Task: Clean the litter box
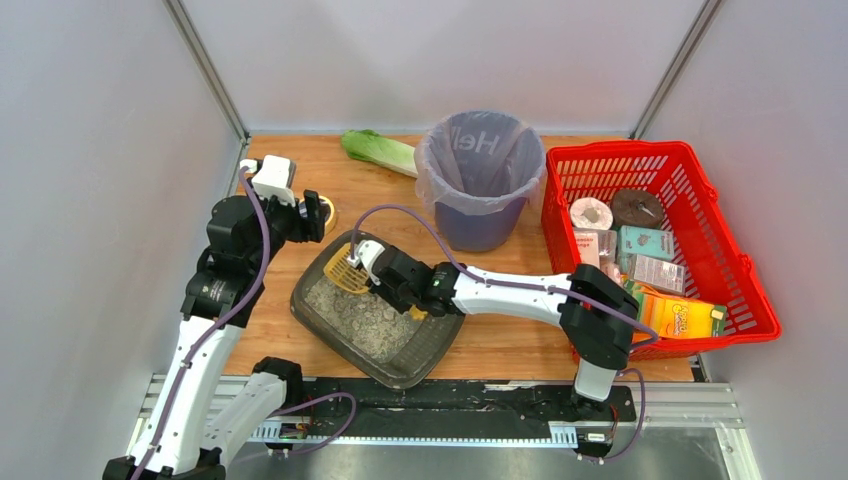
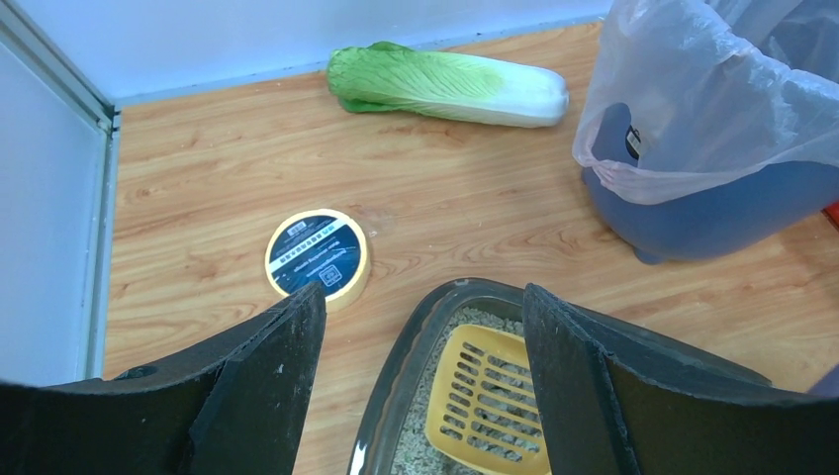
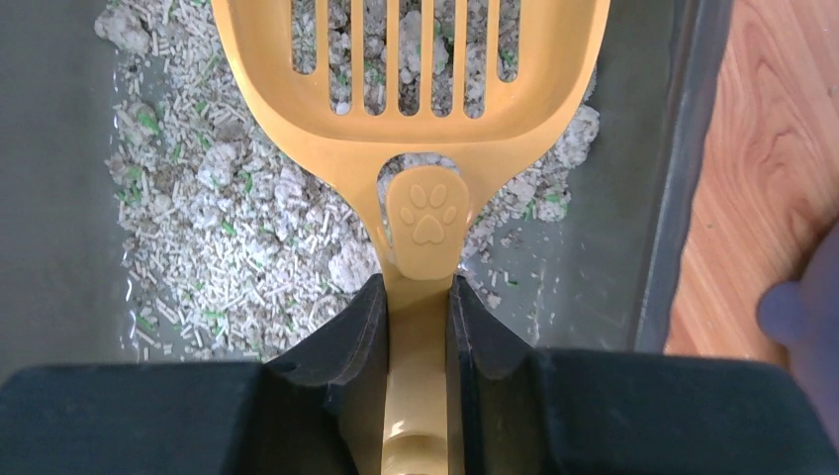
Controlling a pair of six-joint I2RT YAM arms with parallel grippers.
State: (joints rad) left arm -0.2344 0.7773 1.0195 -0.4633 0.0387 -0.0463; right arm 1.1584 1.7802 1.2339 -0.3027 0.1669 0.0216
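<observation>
The litter box (image 1: pixel 302 308) is a dark grey tray of pale grainy litter, lying at the table's front centre. A yellow slotted scoop (image 1: pixel 345 272) rests with its blade on the litter at the tray's far left end. My right gripper (image 1: pixel 366 262) is shut on the scoop's handle; in the right wrist view the gripper (image 3: pixel 418 289) pinches the handle just behind the paw-print tab, and the scoop (image 3: pixel 425 119) lies over clumped litter. My left gripper (image 1: pixel 312 218) hangs open above the tray's far left corner. Between its fingers (image 2: pixel 287 376) show the tray rim (image 2: pixel 396 381) and scoop (image 2: pixel 490 406).
A purple bag-lined bin (image 1: pixel 480 180) stands behind the tray. A red mesh basket (image 1: pixel 735 260) of packets fills the right side. A cabbage (image 1: pixel 378 150) lies at the back, and a tape roll (image 2: pixel 317 254) lies left of the tray. Walls close in on three sides.
</observation>
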